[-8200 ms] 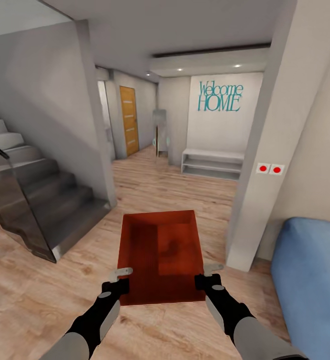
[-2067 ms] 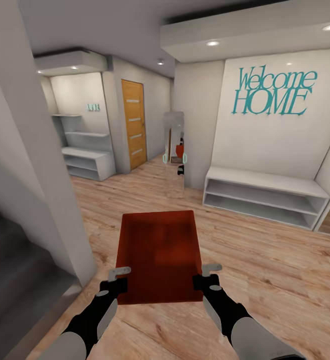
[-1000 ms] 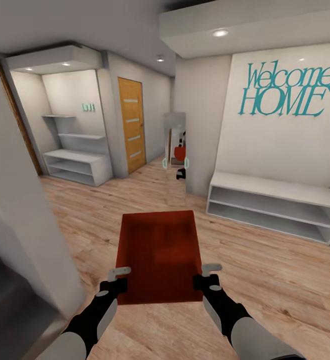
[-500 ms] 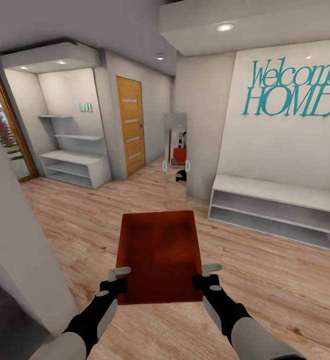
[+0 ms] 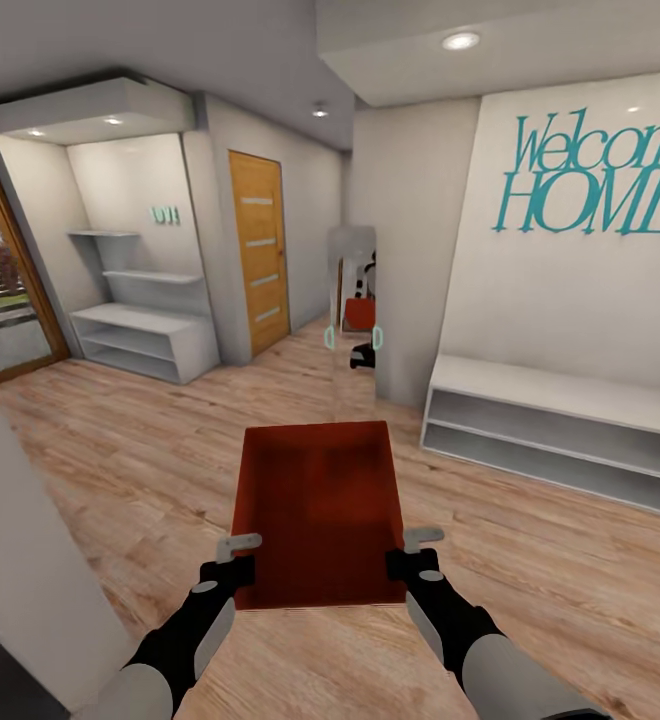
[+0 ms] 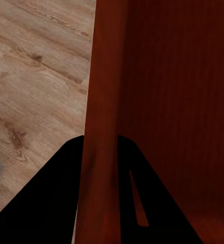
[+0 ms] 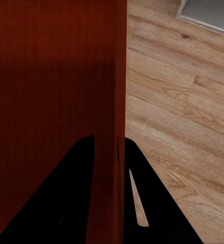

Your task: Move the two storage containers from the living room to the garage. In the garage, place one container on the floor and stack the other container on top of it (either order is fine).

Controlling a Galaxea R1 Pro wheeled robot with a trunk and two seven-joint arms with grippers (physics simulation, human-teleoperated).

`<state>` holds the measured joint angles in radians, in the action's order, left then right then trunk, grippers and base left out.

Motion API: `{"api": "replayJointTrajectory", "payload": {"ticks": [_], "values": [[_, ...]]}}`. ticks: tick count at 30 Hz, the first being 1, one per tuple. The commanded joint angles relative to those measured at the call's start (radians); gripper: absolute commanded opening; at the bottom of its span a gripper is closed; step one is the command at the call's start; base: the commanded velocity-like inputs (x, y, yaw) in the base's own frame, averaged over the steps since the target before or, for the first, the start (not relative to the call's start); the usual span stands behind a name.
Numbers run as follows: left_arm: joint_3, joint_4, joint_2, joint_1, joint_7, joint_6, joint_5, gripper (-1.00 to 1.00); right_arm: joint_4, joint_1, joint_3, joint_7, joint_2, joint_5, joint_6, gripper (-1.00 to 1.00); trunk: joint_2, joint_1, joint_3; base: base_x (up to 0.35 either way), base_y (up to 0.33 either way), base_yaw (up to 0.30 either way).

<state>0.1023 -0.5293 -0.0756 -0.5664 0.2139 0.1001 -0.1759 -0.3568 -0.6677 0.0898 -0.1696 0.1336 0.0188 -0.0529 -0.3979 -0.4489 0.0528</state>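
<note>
An orange-red open-top storage container (image 5: 315,510) hangs in front of me above the light wood plank floor (image 5: 150,450). My left gripper (image 5: 238,548) is shut on its left wall near the close end. My right gripper (image 5: 410,545) is shut on the right wall opposite. In the left wrist view the ribbed red wall (image 6: 104,117) runs between the black fingers (image 6: 56,203) of the left gripper (image 6: 101,147). In the right wrist view the container wall (image 7: 109,91) is likewise pinched by the right gripper (image 7: 106,145). The garage is out of view.
A low white shelf bench (image 5: 570,420) stands at the right under teal "Welcome HOME" lettering. A narrow mirror (image 5: 353,310) and a wooden door (image 5: 260,250) lie ahead. White shelves (image 5: 145,335) and a glass door (image 5: 10,300) sit at the left. A wall corner (image 5: 20,560) is close on my left.
The whole picture has shifted: the camera moved past the stairs and wall into the entry hall, revealing the left shelves and glass door. Container and grippers keep their places in view.
</note>
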Motion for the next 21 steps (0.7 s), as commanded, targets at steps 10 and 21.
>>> {"api": "replayJointTrajectory", "payload": {"ticks": [10,21], "values": [[-0.01,-0.005,0.001,-0.001,0.022,-0.054,-0.028,-1.0,-0.001,0.0,-0.004,-0.001,0.001,-0.039,-0.01,-1.0,-0.002,-0.001,0.002,0.322,0.0,0.0],[-0.01,-0.005,0.0,-0.001,0.022,-0.054,-0.028,-1.0,-0.001,0.0,-0.004,-0.001,0.001,-0.039,-0.01,-1.0,-0.002,-0.001,0.002,0.322,0.0,0.0]]}}
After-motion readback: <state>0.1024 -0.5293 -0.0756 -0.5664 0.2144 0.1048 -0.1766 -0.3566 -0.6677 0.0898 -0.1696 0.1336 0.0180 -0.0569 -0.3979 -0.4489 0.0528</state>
